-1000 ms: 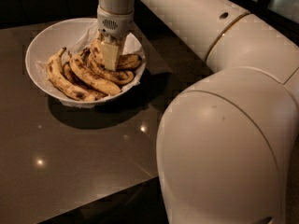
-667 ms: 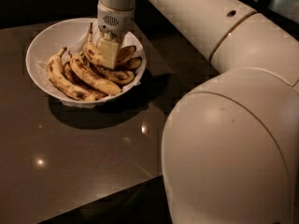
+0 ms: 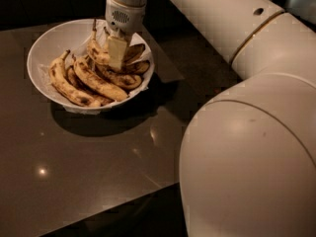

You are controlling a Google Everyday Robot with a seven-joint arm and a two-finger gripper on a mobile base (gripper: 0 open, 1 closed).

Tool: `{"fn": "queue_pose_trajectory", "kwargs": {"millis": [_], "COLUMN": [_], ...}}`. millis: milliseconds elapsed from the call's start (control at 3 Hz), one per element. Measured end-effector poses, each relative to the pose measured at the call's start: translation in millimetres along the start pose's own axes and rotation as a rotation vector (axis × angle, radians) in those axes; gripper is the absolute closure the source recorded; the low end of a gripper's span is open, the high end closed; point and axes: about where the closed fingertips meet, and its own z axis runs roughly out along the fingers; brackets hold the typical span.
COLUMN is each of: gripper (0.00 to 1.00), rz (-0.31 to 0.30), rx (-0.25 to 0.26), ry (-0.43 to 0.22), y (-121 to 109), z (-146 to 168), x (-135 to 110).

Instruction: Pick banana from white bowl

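Note:
The white bowl (image 3: 44, 43) stands on the dark table at the upper left, lined with crumpled white paper. In it lies a bunch of long spotted bananas (image 3: 89, 83). The plump spotted banana (image 3: 97, 52) sits at the back of the pile, tilted up, its long dark stem pointing straight up. My gripper (image 3: 112, 51) reaches down into the bowl from above. Its pale near finger (image 3: 117, 52) lies against the banana's right side, and the fingers are shut on the banana. The far finger is hidden behind the fruit.
My arm's large white shell (image 3: 247, 157) fills the right half of the view and hides the table there. The glossy dark table (image 3: 89, 172) runs to a front edge at the lower left. The bowl's paper lining hangs over its right rim (image 3: 145, 80).
The gripper stays in the bowl at nearly the same spot. The plump banana's stem now stands a little higher and more upright. The arm's shell has shifted slightly right.

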Motion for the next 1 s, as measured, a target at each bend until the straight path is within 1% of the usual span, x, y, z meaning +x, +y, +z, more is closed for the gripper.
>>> {"fn": "queue_pose_trajectory", "kwargs": {"millis": [333,667,1000], "gripper": [1.0,1.0,1.0], "rz": [-0.018,-0.037,-0.03], "rx": [-0.002,0.001,0.009], "ry": [-0.023,-0.067,-0.115], "y": [10,25,45], "z": [-13,-31,-51], "x": [1,6,17]}}
